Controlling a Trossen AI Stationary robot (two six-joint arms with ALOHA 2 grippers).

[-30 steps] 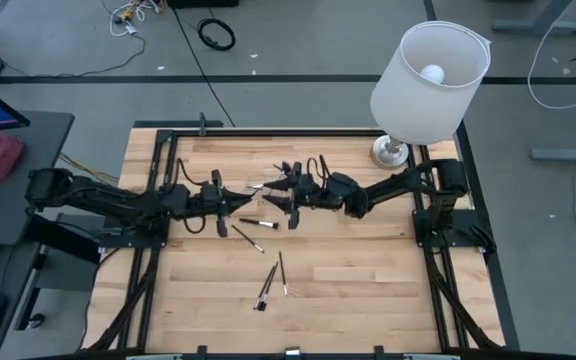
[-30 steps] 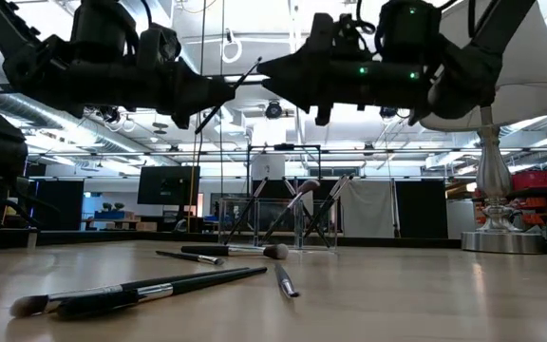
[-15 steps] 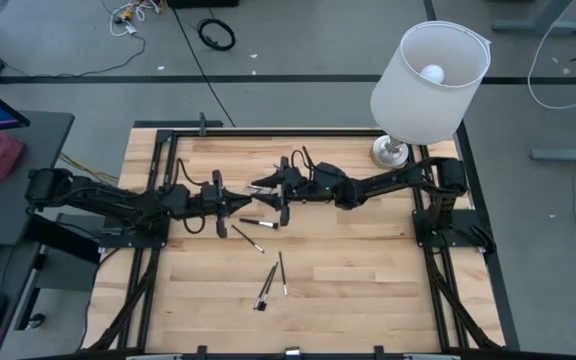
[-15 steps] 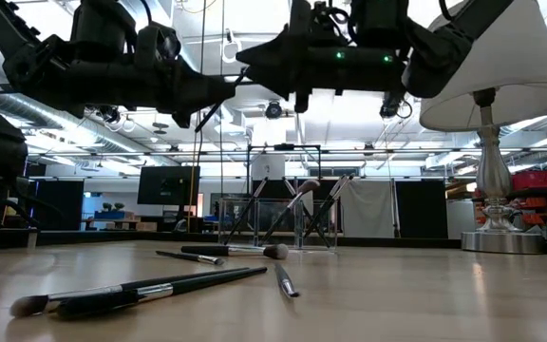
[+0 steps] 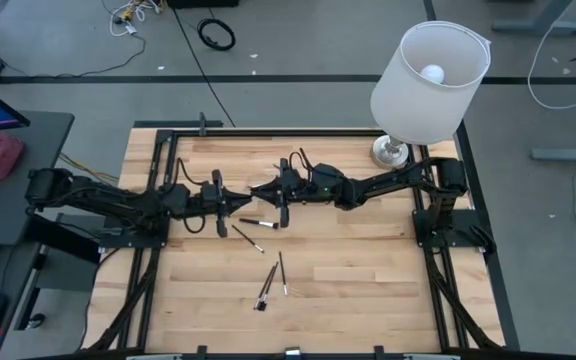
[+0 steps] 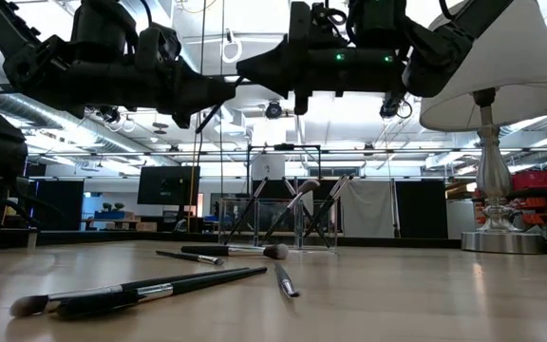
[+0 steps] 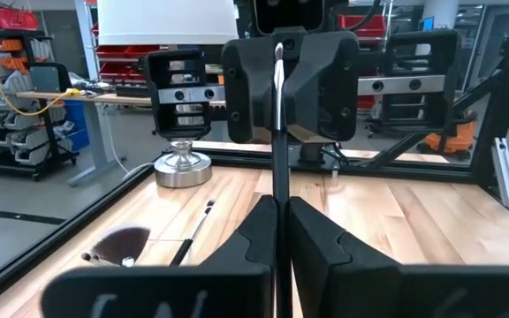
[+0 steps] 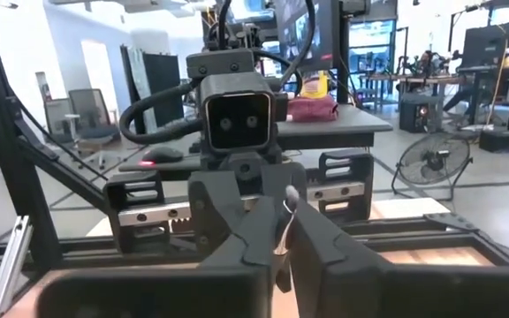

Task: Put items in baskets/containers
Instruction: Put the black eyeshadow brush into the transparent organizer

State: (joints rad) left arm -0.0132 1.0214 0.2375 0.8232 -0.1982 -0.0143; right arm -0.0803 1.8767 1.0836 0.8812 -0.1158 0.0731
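Above the middle of the table my left gripper (image 5: 239,203) and my right gripper (image 5: 257,190) meet tip to tip, both shut on one thin dark makeup brush (image 7: 278,141). In the low view the brush (image 6: 209,112) slants up from under the left gripper (image 6: 222,92) to the right gripper (image 6: 246,66). The clear container (image 6: 316,228) stands on the table behind them with several brushes leaning upright in it. More brushes lie flat on the wood (image 5: 249,238) (image 5: 269,285) (image 5: 282,271). My left gripper pinches the brush's dark shaft (image 7: 277,190) between its two fingers, which come level from the table's left. The brush is lifted clear of the table and runs on past the fingertips toward the other gripper. My right gripper pinches the brush's far, silvery end (image 8: 288,205) between its two fingers, coming level from the table's right, facing the left gripper. The brush spans the short gap between the two grippers, clear of the table.
A lamp with a white shade (image 5: 430,80) stands on its metal base (image 5: 390,152) at the table's far right. Loose brushes lie near the table's middle (image 6: 150,289) (image 6: 285,281) (image 6: 226,251), one with a fan tip (image 7: 117,246). Bare wood lies toward the near edge.
My right gripper has moved toward the table's left, up to the left gripper's tips, and has shut on the free end of the brush that the left gripper holds. The left gripper and the brush have kept their place.
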